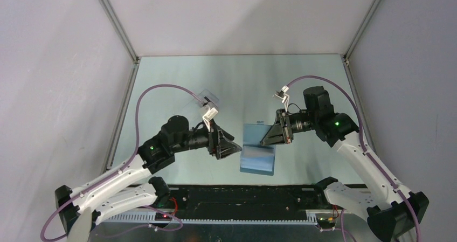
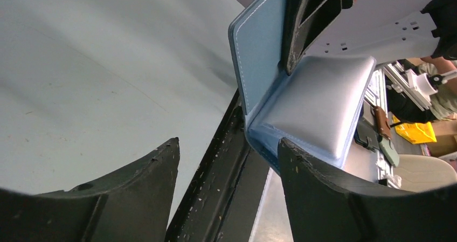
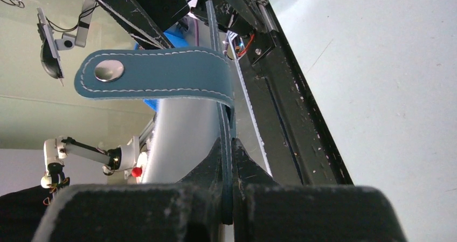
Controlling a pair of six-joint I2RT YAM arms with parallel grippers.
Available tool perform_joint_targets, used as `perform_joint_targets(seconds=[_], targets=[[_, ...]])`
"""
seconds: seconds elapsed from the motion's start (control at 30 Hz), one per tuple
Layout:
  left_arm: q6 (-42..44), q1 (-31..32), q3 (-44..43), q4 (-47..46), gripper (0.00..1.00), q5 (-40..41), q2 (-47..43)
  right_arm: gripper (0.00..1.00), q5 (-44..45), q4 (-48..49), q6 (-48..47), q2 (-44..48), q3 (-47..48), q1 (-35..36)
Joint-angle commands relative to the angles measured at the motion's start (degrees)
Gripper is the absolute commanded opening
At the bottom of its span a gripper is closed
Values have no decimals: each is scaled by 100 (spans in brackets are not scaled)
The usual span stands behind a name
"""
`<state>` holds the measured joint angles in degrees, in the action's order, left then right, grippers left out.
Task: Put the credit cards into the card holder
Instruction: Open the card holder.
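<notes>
Pale grey-green tabletop (image 1: 178, 75) fills a white-walled enclosure, and the card holder (image 1: 257, 158) is held open above it near the centre, toward 6 o'clock and close to the black rail (image 1: 242, 196) along the front edge. One leaf is hanging in the air with its silvery padded inside facing up, and the other is raised. The right gripper (image 1: 268, 138) comes in from the holder's 2 o'clock. Its jaws are pressed together on the thin raised leaf, with the clasp tab (image 3: 156, 80) curling out above them. The left gripper (image 1: 233, 147) hovers at the holder's 9 o'clock with its fingers spread wide and nothing between them. No credit cards can be made out in any view. A clear box (image 1: 205, 97) at 11 o'clock may hold them, but it is too faint to tell. The main risk looks like the pinch. It holds only a narrow edge, so a small tug or twist could let the leaf slip out and the holder drop. Pulling toward 6 o'clock could carry the holder over the rail. The left fingers are also close to the holder, so a careless sweep toward 3 o'clock could knock it or strike the right fingers. The loose tab could snag an incoming card.
</notes>
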<state>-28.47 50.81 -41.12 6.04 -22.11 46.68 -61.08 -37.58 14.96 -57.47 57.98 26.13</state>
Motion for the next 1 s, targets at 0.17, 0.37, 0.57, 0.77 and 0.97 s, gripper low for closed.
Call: perform_joint_targets(seconds=[0.17, 0.37, 0.57, 0.77, 0.97], targets=[[213, -34, -245, 183, 71, 41, -69, 0, -241, 238, 64, 26, 15, 2], [274, -36, -215, 187, 71, -1, -33, 0, -238, 240, 84, 23, 14, 6], [180, 55, -109, 60, 70, 1, 100, 0, -247, 238, 89, 15, 14, 6], [143, 151, -52, -106, 69, 45, 254, 0, -235, 225, 89, 18, 15, 5], [129, 228, -46, -204, 68, 41, 340, 0, -259, 221, 100, 3, 21, 6]])
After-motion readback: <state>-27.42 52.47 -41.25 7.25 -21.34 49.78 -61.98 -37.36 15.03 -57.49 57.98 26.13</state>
